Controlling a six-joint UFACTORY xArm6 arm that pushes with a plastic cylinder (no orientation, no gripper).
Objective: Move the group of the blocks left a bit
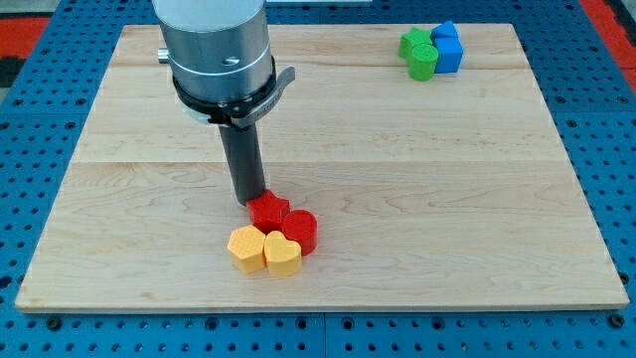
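Nearest the view's bottom sit a yellow hexagon block (244,250) and a yellow heart-shaped block (282,255), touching a red cylinder (299,231) and a red star-shaped block (268,211) above them. My tip (247,202), a bare rod holding nothing, touches the red star's left edge. Green blocks (419,53) and blue blocks (447,47) cluster well apart on the wooden board (497,199), top right
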